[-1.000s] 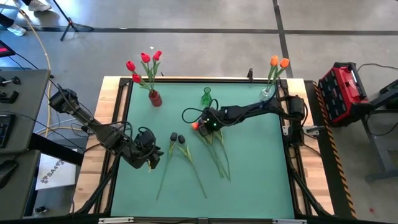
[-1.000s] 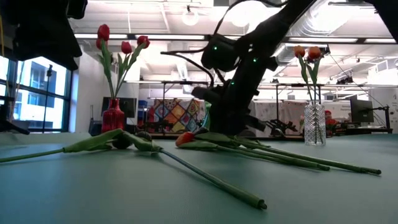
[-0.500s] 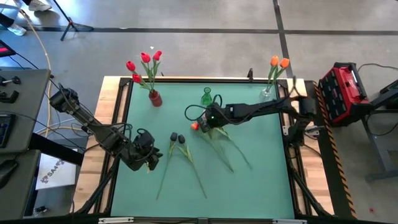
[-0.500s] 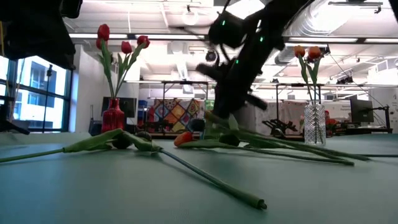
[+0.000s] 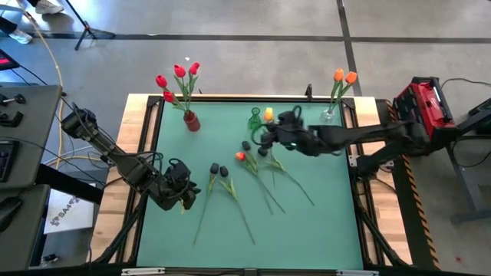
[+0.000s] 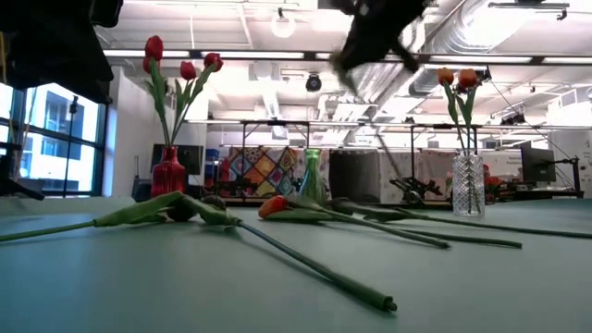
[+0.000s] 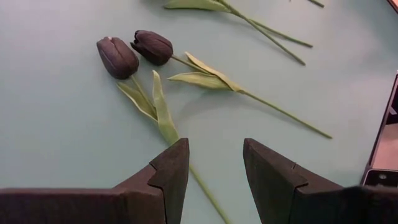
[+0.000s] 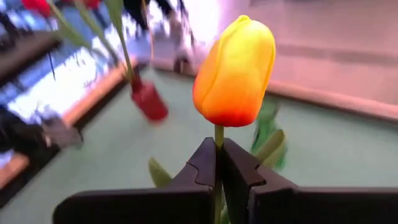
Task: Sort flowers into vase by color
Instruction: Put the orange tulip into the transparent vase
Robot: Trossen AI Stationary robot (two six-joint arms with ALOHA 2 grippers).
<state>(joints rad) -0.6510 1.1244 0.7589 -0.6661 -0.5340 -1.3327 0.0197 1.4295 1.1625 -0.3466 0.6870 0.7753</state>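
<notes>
Gripping an orange-yellow flower (image 8: 235,71) by its stem, the right gripper (image 8: 219,163) is hovering near the green vase (image 5: 255,119); left gripper (image 7: 214,168) is waiting, fingers apart and empty.

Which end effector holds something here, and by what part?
The right end effector pinches an orange-yellow flower by its stem, just below the bud. Left one holds nothing.

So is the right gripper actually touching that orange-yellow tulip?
Touching. The right wrist view shows the right gripper shut on the stem just below the orange-yellow tulip.
</notes>
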